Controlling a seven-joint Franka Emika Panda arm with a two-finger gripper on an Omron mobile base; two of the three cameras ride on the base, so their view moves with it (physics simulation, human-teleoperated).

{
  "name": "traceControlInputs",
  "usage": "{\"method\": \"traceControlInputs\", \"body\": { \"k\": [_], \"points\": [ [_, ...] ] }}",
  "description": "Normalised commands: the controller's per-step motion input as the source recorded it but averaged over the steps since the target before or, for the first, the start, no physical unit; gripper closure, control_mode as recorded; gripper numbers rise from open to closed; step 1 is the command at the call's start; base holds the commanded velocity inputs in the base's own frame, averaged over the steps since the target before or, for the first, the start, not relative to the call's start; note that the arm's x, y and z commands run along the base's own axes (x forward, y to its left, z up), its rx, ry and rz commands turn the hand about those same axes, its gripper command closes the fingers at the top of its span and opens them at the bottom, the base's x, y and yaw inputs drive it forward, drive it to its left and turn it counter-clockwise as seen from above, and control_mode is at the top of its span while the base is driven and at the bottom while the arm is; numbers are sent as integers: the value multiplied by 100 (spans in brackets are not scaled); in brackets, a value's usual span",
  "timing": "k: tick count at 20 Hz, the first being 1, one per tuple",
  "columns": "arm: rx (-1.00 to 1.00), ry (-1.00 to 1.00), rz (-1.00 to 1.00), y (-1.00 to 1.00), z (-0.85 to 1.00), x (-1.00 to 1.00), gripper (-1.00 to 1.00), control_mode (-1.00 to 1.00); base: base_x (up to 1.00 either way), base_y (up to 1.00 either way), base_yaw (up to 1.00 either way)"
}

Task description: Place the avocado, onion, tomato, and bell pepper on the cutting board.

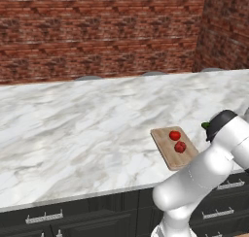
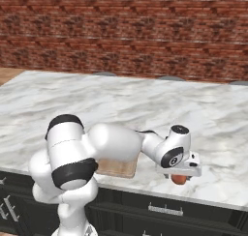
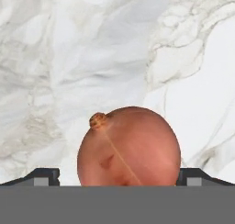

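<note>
The gripper (image 3: 117,177) stood at its widest, its two dark fingertips (image 3: 43,176) flanking the onion (image 3: 128,147) on either side without visibly pressing it; the onion rested on the white marble counter (image 3: 69,58), its stem nub tilted up toward the left of the hand view. In the right base view the hand hung low over the counter's front edge, with the onion (image 2: 179,179) peeking out just beneath it. To the left of the hand lay the cutting board (image 1: 168,153), near the counter's front edge, carrying two small red round vegetables: one (image 1: 175,135) toward the back, the other (image 1: 180,146) just in front of it, close together. The avocado (image 1: 206,126) sat on the marble just right of the board, partly hidden behind the arm's dark joint. A red brick wall (image 1: 97,32) ran behind the counter.
</note>
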Motion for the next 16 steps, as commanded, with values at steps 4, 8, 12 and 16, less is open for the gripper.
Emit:
{"method": "traceControlInputs", "body": {
  "k": [4,8,12,16],
  "points": [
    [0,1,9,-8,-18,1,-100,-100,0,0,0],
    [0,0,10,-10,-14,0,100,-100,0,0,0],
    [0,0,10,-4,1,-5,100,-100,0,0,0],
    [1,-2,17,8,39,-12,100,-100,0,0,0]
  ]
}}
